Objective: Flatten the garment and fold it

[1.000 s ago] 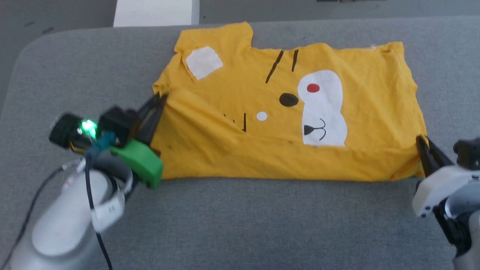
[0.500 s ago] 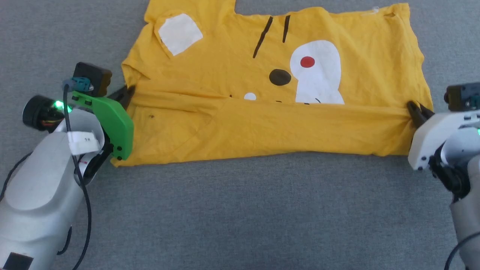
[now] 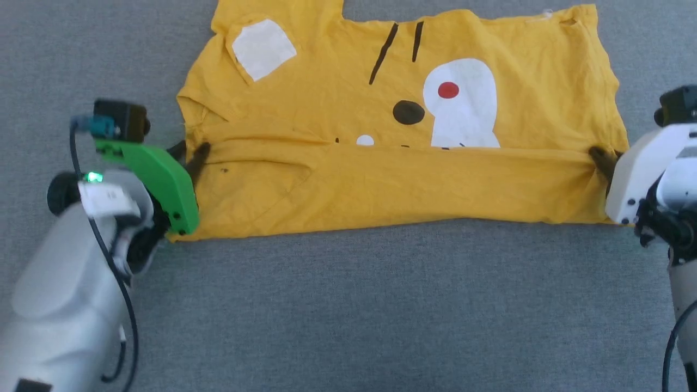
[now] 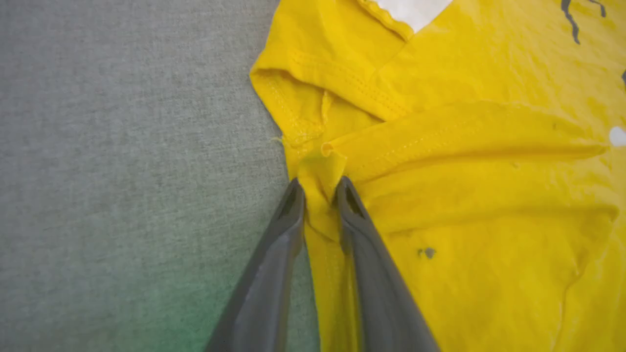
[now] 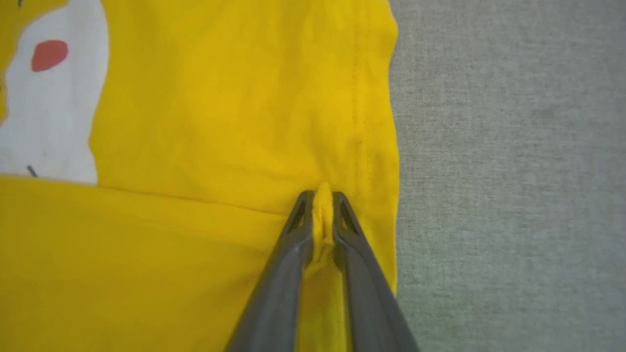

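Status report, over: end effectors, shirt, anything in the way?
Left end effector and right end effector: cloth in both, clamp unclear. Garment flat, near edge folded up over face print. Nothing in the way.

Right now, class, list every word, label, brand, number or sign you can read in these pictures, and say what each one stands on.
No text can be read anywhere.
The white tag on the left arm: any marking is too blurred to read.
The garment: a cartoon face print only, with white patches, black marks and a red spot; no letters or numbers.
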Robot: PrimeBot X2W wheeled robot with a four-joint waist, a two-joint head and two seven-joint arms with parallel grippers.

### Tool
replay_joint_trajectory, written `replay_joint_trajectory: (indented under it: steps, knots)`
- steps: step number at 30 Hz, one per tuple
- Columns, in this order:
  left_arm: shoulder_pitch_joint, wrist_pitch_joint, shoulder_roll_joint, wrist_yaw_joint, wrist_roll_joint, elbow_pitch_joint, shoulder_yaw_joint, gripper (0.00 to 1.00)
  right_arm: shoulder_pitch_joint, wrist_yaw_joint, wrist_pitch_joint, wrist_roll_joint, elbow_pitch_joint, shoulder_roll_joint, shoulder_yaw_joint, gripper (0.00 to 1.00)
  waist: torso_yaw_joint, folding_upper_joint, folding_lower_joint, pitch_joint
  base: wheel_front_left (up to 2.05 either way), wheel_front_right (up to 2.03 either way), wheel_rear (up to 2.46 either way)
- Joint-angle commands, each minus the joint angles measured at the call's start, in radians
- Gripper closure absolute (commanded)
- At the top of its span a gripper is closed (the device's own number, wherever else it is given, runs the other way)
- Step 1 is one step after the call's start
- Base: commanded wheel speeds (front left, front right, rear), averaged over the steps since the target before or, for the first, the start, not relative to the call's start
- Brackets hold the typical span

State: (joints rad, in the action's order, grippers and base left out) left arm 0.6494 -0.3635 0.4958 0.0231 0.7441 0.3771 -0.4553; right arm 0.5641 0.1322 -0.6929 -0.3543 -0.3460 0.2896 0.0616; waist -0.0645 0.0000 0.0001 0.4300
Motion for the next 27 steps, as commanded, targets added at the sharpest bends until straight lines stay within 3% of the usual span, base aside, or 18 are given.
replay_joint_trajectory:
  steps: [1, 6, 12, 18, 22, 27]
  knots:
    - [-0.057, 0.061, -0.013, -0.022, -0.029, 0.003, 0.001, 0.00, -0.048, -0.002, 0.019, 0.002, 0.012, -0.014, 0.008, 0.00, 0.007, 0.0000, -0.0001, -0.028, 0.00, 0.00, 0.00]
    - [-0.140, 0.384, -0.051, -0.104, -0.117, -0.062, 0.045, 0.00, -0.149, -0.002, 0.209, 0.026, 0.109, -0.044, 0.061, 0.00, 0.014, 0.0000, -0.0001, -0.089, 0.00, 0.00, 0.00]
    - [-0.293, 0.537, -0.108, -0.216, -0.144, -0.135, 0.063, 0.00, -0.297, -0.002, 0.505, 0.051, 0.205, -0.107, 0.082, 0.00, 0.013, 0.0000, -0.0001, -0.157, 0.00, 0.00, 0.00]
    - [-0.399, 0.487, -0.113, -0.311, -0.131, -0.151, 0.073, 0.00, -0.422, -0.002, 0.729, 0.090, 0.272, -0.176, 0.090, 0.00, -0.007, 0.0000, -0.0001, -0.186, 0.00, 0.00, 0.00]
    - [-0.427, 0.369, -0.118, -0.363, -0.083, -0.138, 0.084, 0.00, -0.472, -0.002, 0.790, 0.112, 0.305, -0.207, 0.079, 0.00, -0.028, 0.0000, -0.0001, -0.199, 0.00, 0.00, 0.00]
    - [-0.420, 0.228, -0.117, -0.395, -0.028, -0.124, 0.088, 0.00, -0.495, -0.002, 0.796, 0.115, 0.329, -0.224, 0.058, 0.00, -0.054, 0.0000, -0.0001, -0.201, 0.00, 0.00, 0.00]
